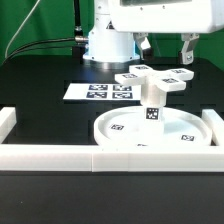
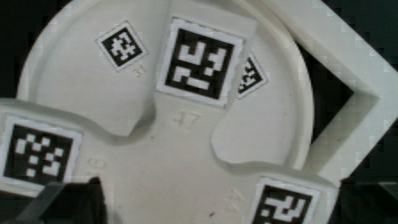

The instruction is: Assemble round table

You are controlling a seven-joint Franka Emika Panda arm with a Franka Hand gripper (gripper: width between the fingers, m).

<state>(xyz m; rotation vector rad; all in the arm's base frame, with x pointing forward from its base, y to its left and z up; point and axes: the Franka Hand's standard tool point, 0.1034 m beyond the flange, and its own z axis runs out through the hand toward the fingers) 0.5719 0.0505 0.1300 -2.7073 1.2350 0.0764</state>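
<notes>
My pincer point(image 1: 164, 46) hangs high at the rear, toward the exterior view's right, its two grey fingers pointing down and spread apart. My white arm rises behind it.

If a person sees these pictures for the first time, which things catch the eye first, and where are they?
First comes the large rimmed disc top, lying inside the corner of the white border rail, with the short leg standing upright at its centre. The cross-shaped base sits on top of the leg, and the hand hangs just above it. The wrist view is filled by white tagged parts.
</notes>
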